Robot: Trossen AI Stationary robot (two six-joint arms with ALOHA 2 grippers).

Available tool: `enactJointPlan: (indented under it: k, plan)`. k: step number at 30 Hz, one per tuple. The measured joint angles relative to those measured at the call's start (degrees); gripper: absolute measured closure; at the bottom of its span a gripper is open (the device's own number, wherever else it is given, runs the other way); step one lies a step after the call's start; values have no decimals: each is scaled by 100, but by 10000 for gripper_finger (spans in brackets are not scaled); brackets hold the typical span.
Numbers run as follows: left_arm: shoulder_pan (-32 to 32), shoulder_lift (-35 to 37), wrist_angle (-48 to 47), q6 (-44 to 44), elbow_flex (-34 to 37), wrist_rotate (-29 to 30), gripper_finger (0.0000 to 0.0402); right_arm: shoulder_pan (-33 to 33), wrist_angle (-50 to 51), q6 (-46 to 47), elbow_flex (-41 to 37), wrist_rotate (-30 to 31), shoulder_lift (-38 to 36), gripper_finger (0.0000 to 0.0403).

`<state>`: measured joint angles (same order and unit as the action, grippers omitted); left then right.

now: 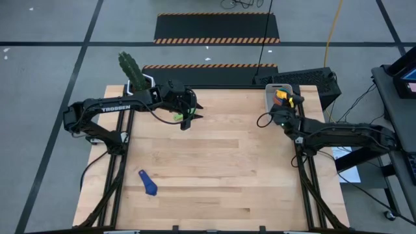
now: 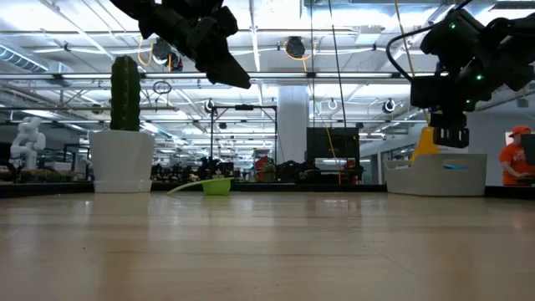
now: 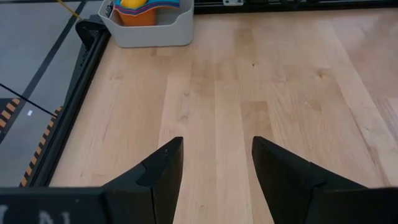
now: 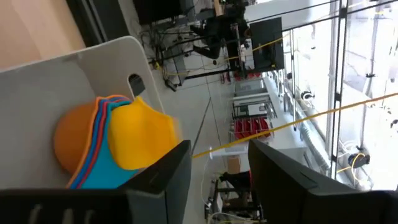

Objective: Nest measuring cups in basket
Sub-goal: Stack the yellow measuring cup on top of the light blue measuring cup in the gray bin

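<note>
The grey basket (image 1: 275, 91) stands at the table's far right corner. It holds a nested stack of measuring cups (image 3: 138, 11), with the yellow cup (image 4: 140, 134) on top of an orange one (image 4: 73, 142). My right gripper (image 4: 217, 180) hovers open just over the basket (image 2: 436, 176), and the yellow cup shows beside one finger. A green cup (image 2: 216, 186) rests upright on the table at the far left-centre. My left gripper (image 1: 188, 120) hangs open above the green cup (image 1: 177, 117). A blue cup (image 1: 148, 183) lies on the table near the left front.
A white pot with a cactus (image 2: 123, 159) stands at the far left corner (image 1: 133, 71). Dark equipment (image 1: 305, 79) sits just behind the basket. A person (image 2: 514, 159) shows in the room beyond the table's right side. Bare wood (image 1: 234, 169) spans the table's middle.
</note>
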<state>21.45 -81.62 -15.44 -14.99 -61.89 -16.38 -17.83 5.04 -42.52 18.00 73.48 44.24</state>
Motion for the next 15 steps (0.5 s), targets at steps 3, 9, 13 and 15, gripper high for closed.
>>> enactJointPlan:
  k: [3, 9, 13, 15]
  plan:
    - [0, 0, 0, 5, 0, 0, 206, 36, 0, 0, 0, 17, -149, 248]
    - [0, 0, 1, 5, 0, 0, 206, 131, -2, -13, 0, 202, -368, 248]
    - [0, 0, 2, 3, 0, 0, 206, 291, -17, -24, 0, 308, -538, 248]
    - [0, 0, 4, -10, 0, 0, 206, 396, -26, -55, 0, 365, -625, 248]
